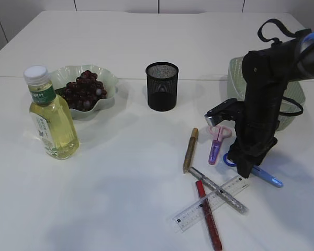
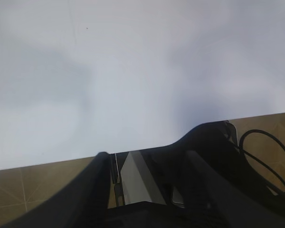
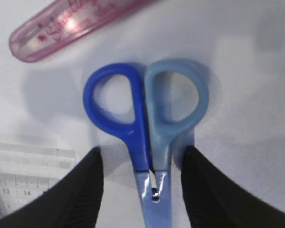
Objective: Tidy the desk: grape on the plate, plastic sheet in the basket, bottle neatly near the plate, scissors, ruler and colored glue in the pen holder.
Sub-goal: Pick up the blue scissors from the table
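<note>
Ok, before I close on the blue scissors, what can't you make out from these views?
- Blue scissors: blades cut off by the right wrist view's bottom edge; right arm partly hides them in the exterior view.
- Basket: contents hidden by the right arm, exterior view.
- Left gripper: left wrist view shows bare table and the floor past its edge.

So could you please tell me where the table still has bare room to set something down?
The wide front-left stretch below the bottle is bare, as is the strip between the plate of grapes and the pen holder. The front right is crowded: ruler, glue pens, pink scissors and the blue scissors straddled by the right pincer.
</note>
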Controlling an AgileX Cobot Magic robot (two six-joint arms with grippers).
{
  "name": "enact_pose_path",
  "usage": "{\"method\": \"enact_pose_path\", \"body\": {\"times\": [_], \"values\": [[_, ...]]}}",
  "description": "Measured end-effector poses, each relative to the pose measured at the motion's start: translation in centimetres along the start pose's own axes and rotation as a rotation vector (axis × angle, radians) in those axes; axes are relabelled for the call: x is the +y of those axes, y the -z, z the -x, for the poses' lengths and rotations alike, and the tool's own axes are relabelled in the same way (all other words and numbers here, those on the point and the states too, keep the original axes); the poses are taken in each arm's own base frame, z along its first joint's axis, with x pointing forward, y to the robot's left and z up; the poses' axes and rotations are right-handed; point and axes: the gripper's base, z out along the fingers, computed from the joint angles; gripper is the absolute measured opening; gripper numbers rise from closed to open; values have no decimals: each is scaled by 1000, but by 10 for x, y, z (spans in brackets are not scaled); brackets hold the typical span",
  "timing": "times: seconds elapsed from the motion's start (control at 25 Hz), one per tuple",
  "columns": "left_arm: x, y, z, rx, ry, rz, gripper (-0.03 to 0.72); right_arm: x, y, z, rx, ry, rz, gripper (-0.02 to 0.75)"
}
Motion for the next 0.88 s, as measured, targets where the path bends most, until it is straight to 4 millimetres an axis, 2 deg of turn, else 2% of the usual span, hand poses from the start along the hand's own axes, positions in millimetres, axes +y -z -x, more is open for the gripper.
{"method": "enact_pose_path", "body": {"times": [0.64,0.72,0.88], "values": [[0,0,0,-2,0,0,362,0,0,0,0,0,0,420],[0,0,0,-2,0,0,362,0,0,0,2,2,-3,400],[0,0,0,-2,0,0,362,-1,0,0,0,4,-9,295]]}}
